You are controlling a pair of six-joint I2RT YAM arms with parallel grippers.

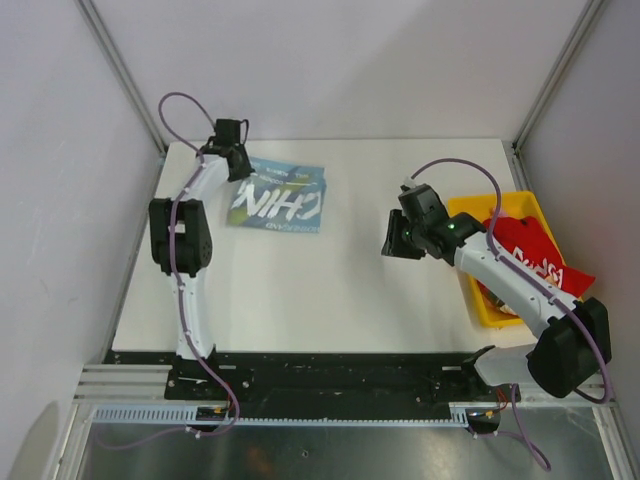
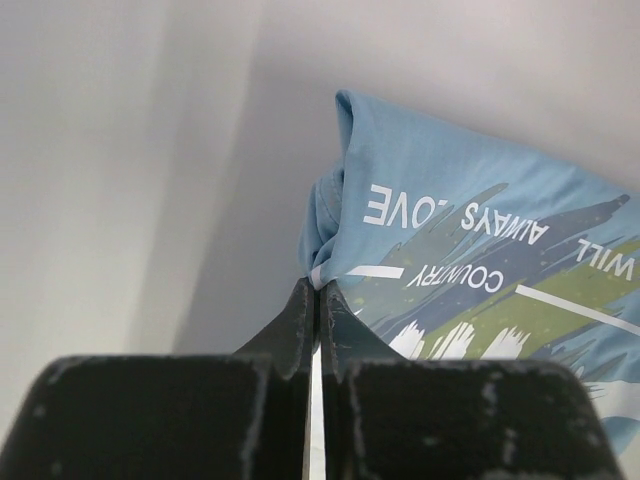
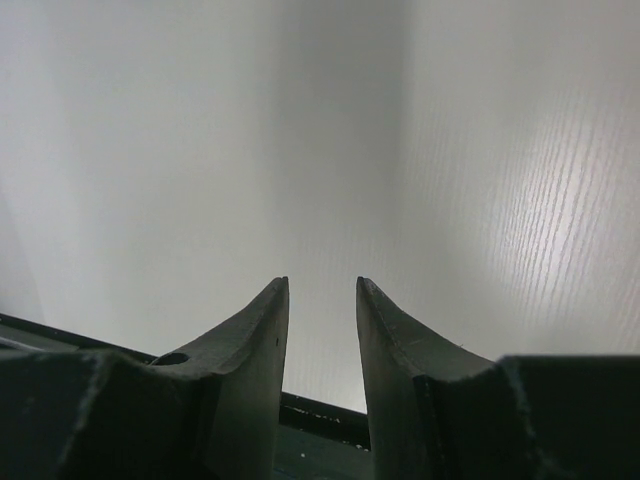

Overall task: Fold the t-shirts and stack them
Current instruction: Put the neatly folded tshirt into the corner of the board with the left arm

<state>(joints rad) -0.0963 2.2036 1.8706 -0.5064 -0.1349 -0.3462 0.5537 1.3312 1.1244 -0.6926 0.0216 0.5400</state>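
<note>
White desk (image 1: 350, 300), pale walls (image 1: 400, 60). Left tool (image 2: 318, 288) clamped on light blue t-shirt (image 2: 470, 250) corner. Right tool (image 3: 322, 285) fingers apart, empty, over desk. Red t-shirt (image 1: 535, 250) in yellow bin (image 1: 462, 210).

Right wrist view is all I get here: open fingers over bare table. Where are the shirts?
Observer: The blue shirt lies folded at the far left of the table.
Operator: And the red one?
Observer: The red shirt sits crumpled in the yellow bin, to the right of the right gripper.
Operator: What is the left arm doing?
Observer: The left gripper is shut on a corner of the blue shirt.
</note>
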